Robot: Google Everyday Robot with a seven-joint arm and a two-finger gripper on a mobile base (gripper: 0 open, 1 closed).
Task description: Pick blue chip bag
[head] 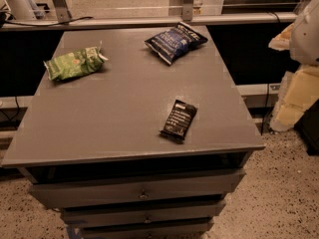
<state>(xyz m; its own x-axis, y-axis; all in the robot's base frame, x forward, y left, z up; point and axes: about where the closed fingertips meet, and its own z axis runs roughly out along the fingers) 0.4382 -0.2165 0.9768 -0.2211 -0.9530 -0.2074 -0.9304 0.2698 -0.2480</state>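
Camera view: the gripper (299, 96) sits at the right edge of the frame, a cream-coloured blocky shape under a white rounded housing (308, 31). It is partly cut off by the border, and whether it is spread or closed cannot be made out. It hangs beyond the right side of the grey flat-topped cabinet (114, 108), higher than the cabinet top and well apart from everything on it.

The dark navy-blue crinkly foil chip bag (175, 41) with white lettering lies flat and skewed on the far right part of the top, near the back edge, touching nothing else. The light green crinkly chip bag (75, 62) lies at the far left, well apart from it. The small flat black bar wrapper (179, 120) lies toward the front right, its print too small to read.

Below the top, three grey drawer fronts (139, 190) with small round knobs are stacked. They are pushed in, so their contents are hidden, and the lowest is cut off by the bottom border. A dark gap under the top shows nothing inside.
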